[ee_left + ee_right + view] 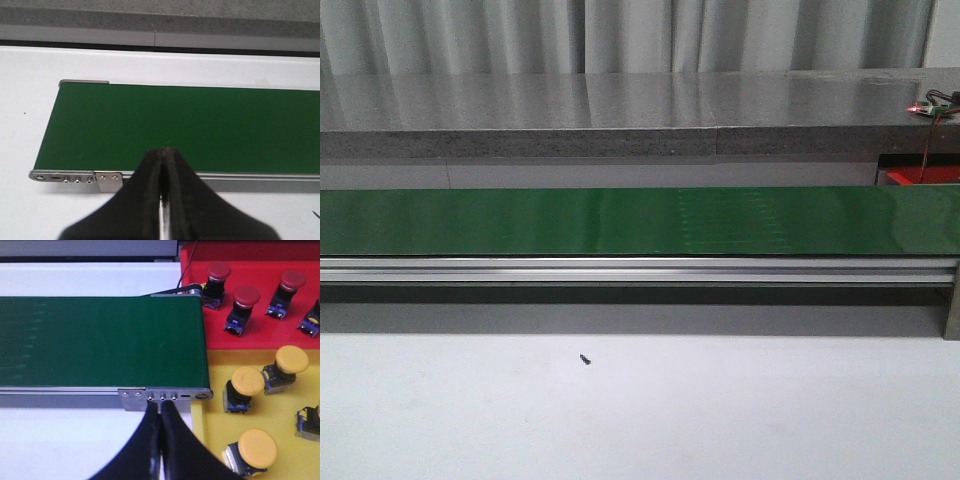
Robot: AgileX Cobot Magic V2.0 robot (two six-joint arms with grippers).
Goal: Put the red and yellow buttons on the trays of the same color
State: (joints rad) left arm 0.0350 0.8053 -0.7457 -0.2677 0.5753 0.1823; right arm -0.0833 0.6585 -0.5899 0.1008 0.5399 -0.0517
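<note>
Right gripper and left gripper both clenched empty over a bare conveyor belt; open jaws early, wait for a button ahead of them.

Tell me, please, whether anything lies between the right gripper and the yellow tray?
Nothing visible does. The right gripper, shut, sits by the conveyor end, with the yellow tray right beside it. The tray already holds yellow buttons, leaving bare patches.
</note>
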